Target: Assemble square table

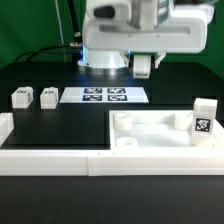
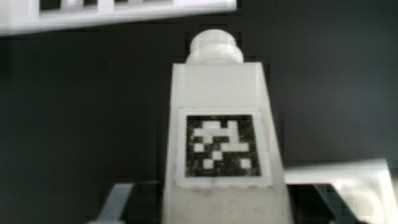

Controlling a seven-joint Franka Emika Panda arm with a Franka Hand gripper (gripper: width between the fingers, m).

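Black table; high above, pincer with leg.

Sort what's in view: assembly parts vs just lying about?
Job:
- table top
- standing leg at its corner
- two loose legs
- held leg in the gripper

Lying about:
- marker board
- border rail

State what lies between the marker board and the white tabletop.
Nothing. In the exterior view, only a bare strip of the black table separates the marker board from the tabletop.
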